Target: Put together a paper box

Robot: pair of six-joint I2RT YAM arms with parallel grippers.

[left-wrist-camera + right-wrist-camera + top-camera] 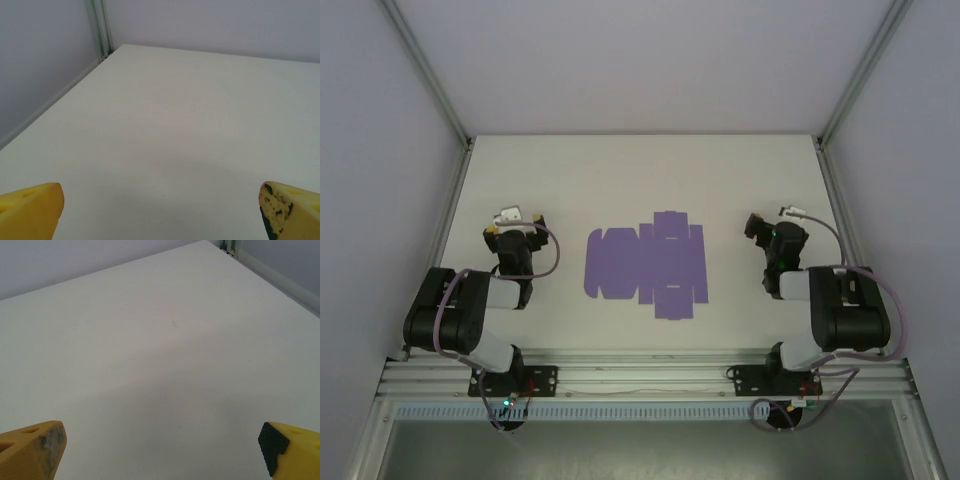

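Top external, flat paper box (646, 263) on table (620, 180) centre, wrist views, left tool (160, 210) and right tool (161, 447) both spread wide

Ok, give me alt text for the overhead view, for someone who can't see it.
A flat purple die-cut paper box lies unfolded on the white table, between the left gripper and right gripper, both open and apart from it.

The left arm (455, 315) and right arm (845, 310) sit folded over their bases, elbows drawn back and outward, wrists aimed forward. The left gripper (513, 222) and right gripper (758, 226) hang low with jaws spread wide, yellow fingertips (32, 210) far apart, both empty.
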